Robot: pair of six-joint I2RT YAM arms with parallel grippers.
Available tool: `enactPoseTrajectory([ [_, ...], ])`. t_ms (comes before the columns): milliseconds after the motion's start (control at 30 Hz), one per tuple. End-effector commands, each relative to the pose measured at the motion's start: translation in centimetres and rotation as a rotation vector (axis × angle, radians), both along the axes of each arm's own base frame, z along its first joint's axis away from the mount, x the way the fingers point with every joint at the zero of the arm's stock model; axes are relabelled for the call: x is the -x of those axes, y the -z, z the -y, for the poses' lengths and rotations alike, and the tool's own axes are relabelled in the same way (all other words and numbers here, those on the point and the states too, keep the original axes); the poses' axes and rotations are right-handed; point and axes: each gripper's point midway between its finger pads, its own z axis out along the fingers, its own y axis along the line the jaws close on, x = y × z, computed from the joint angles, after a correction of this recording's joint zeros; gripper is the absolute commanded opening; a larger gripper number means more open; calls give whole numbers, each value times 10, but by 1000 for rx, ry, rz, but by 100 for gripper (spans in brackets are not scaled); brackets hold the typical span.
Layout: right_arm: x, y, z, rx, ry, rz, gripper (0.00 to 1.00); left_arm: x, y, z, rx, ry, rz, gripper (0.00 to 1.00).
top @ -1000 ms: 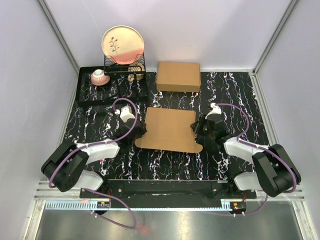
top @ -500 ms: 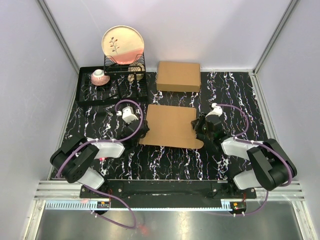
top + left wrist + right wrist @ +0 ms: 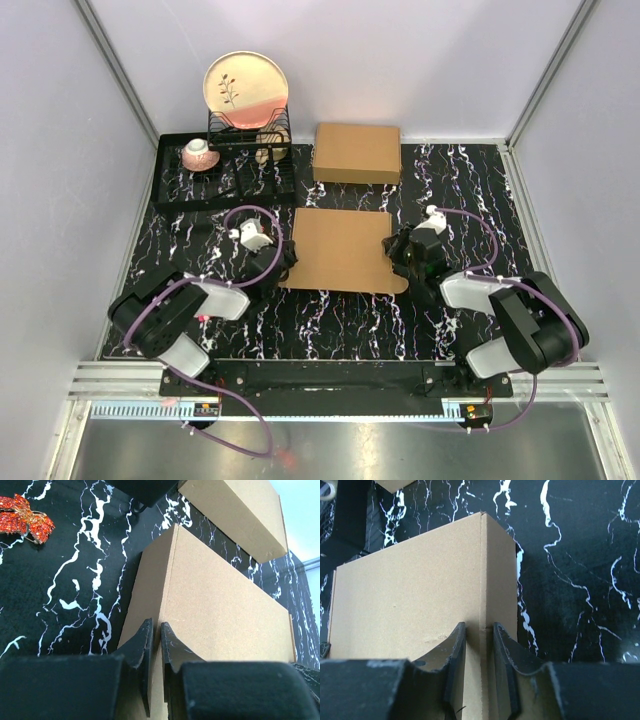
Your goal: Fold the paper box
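The paper box (image 3: 340,250) is plain brown on a black tabletop (image 3: 470,180) veined white like marble. Behind it, the made-up cardboard box (image 3: 357,152) is the same brown. Behind and left of it, the plate (image 3: 246,88) is cream with a pink band and a dark sprig, and the dish rack (image 3: 225,178) is black.

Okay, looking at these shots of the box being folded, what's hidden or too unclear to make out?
Inside of the paper box: covered by its own top panel in every view.
Top view: the wrists hide the left gripper and right gripper fingertips, so the pinch doesn't show.
Wrist views: the black finger mounts cut off the box's near edge.
Top view, dish rack: small pieces behind the wires, too small to name.
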Motion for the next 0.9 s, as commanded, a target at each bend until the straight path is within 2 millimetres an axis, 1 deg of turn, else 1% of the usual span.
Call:
enactPoseTrajectory([
  [0,79,45,-26,-3,-201,-313,24,74,56,19,-161,279,-285,5],
  [33,79,38,-26,1,-203,-303,27,74,51,12,-195,267,-290,9],
  [67,72,21,-20,10,-171,-255,32,66,35,14,-206,261,-250,13],
  [100,72,14,-17,37,-169,-250,41,60,15,12,-194,240,-202,19],
  [133,70,8,-15,47,-163,-236,46,57,6,11,-190,229,-184,24],
  [167,67,-3,-12,54,-150,-208,49,55,-2,11,-192,228,-171,30],
  [200,65,-7,-9,72,-143,-206,54,53,-12,11,-179,223,-150,33],
  [267,61,-18,-5,85,-125,-174,57,50,-21,9,-181,212,-140,38],
  [300,64,-18,-1,107,-121,-190,59,47,-27,7,-178,202,-128,40],
  [433,58,-38,6,134,-97,-137,62,45,-42,-4,-190,174,-102,44],
  [500,57,-42,8,145,-98,-127,62,43,-49,-8,-183,163,-84,48],
  [567,57,-40,7,151,-109,-129,60,43,-48,-8,-179,166,-90,49],
  [633,59,-31,3,149,-129,-155,56,44,-37,-4,-177,177,-120,49],
  [667,60,-26,1,145,-135,-163,54,46,-26,1,-179,201,-147,48],
  [700,62,-21,0,142,-145,-172,52,47,-20,4,-171,215,-153,45],
  [733,64,-16,-2,136,-155,-187,50,49,-15,7,-157,223,-167,44],
  [767,66,-10,-2,129,-156,-196,48,52,-3,9,-161,242,-196,43],
  [800,68,-7,-3,126,-159,-205,47,53,3,11,-156,252,-206,40],
  [867,72,1,-3,126,-166,-225,45,58,18,14,-159,270,-246,39],
])
